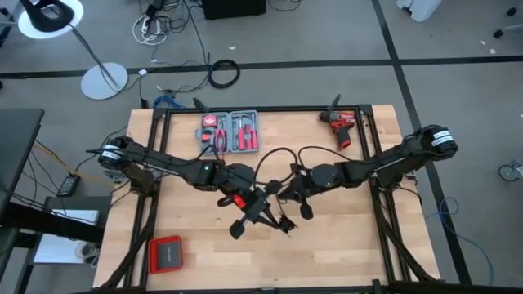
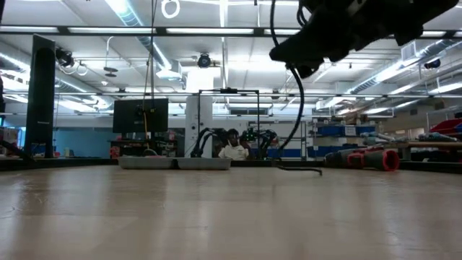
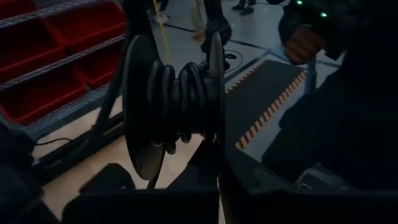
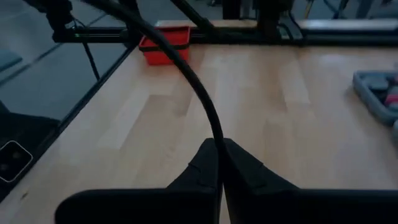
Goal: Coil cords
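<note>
The black cord (image 1: 276, 153) arches above the table's middle between my two grippers. Part of it is wound in several turns on a black reel (image 3: 174, 99) with two thin discs. My left gripper (image 3: 219, 186), near the table's middle (image 1: 260, 206), is shut on that reel. My right gripper (image 4: 219, 163), just right of it (image 1: 288, 189), is shut on the free run of cord (image 4: 186, 68). In the low view the cord (image 2: 299, 101) hangs in a curve down to the tabletop. The plug block does not show. My left gripper pinches one thin disc of the reel (image 3: 215, 81) by its rim between its two fingers. The reel stands ahead of the fingers, clear of the table, with its coils beside the held disc. My right gripper pinches a single strand of the cord (image 4: 215, 129) between its fingertips. The fingers point nearly level toward the table's left. From them the cord rises in a curve.
A grey tool case (image 1: 233, 132) with red-handled tools lies at the far edge, and a red drill (image 1: 341, 126) at the far right. A red and black box (image 1: 165, 255) sits near the left front corner. Black frame rails (image 1: 384, 220) run along the table's sides.
</note>
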